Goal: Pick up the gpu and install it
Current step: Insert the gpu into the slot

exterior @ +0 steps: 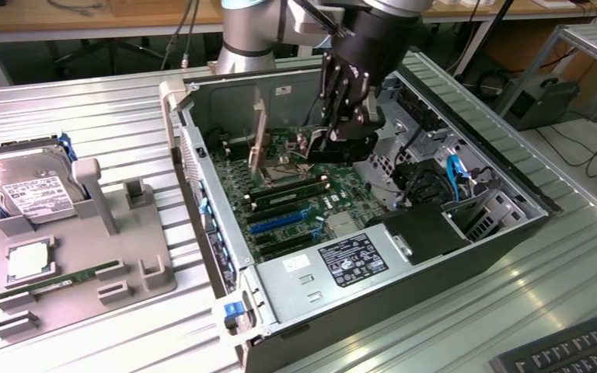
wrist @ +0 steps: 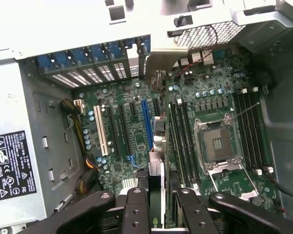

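My gripper (exterior: 342, 134) reaches down into the open computer case (exterior: 506, 198), over the motherboard (exterior: 309, 206). In the wrist view its two black fingers (wrist: 136, 204) are shut on the gpu (wrist: 156, 187). The card is thin and dark, seen edge-on, and its silver end (wrist: 158, 146) points toward the expansion slots. It hangs well above the board, between the blue slot (wrist: 146, 122) and the memory slots (wrist: 180, 141). Its edge touches no slot. In the exterior view the gpu (exterior: 338, 149) is a dark block under the fingers.
The empty CPU socket (wrist: 217, 144) lies beside the memory slots. A power supply (exterior: 350, 260) sits at the case's near end. At the exterior view's left, a grey holder (exterior: 81, 249) carries a hard drive (exterior: 29, 183), a CPU (exterior: 29, 260) and a green memory stick (exterior: 65, 281).
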